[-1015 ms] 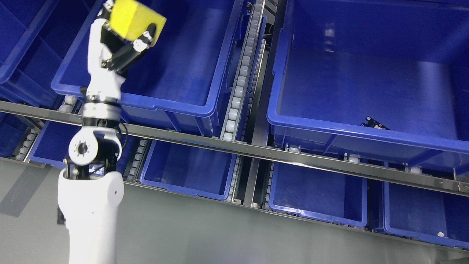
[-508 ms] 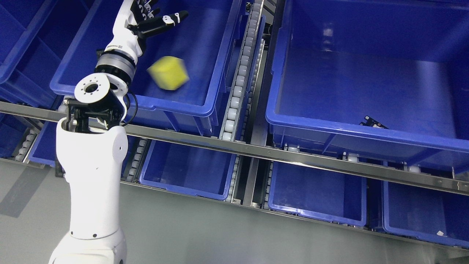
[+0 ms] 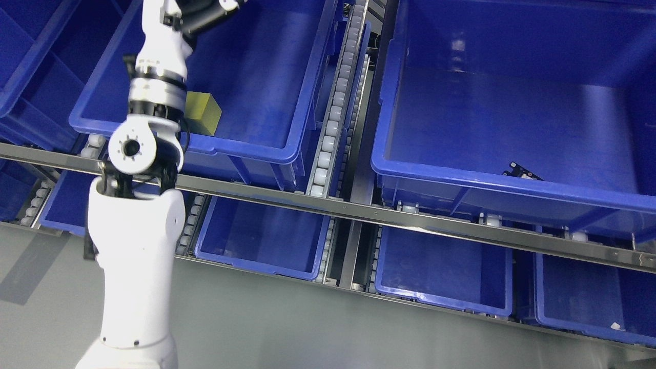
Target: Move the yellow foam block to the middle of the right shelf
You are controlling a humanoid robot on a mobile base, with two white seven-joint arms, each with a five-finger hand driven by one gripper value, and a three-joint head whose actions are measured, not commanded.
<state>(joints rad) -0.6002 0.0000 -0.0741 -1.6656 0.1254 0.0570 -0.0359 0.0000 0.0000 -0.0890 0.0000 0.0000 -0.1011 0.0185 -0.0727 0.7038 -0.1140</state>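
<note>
A warehouse or logistics storage area is shown. Large blue plastic bins [image 3: 512, 128] are set in rows on a tiered flow rack, whose lanes are fitted with white roller tracks [image 3: 333, 118] and fronted by a metal rail [image 3: 410, 220]. Further bins are seen on the lower tier [image 3: 441, 271], and a plain grey floor [image 3: 307, 328] is seen below the rack.

Small dark part [image 3: 526, 172] lies inside the large right-hand blue bin [image 3: 502, 187]
</note>
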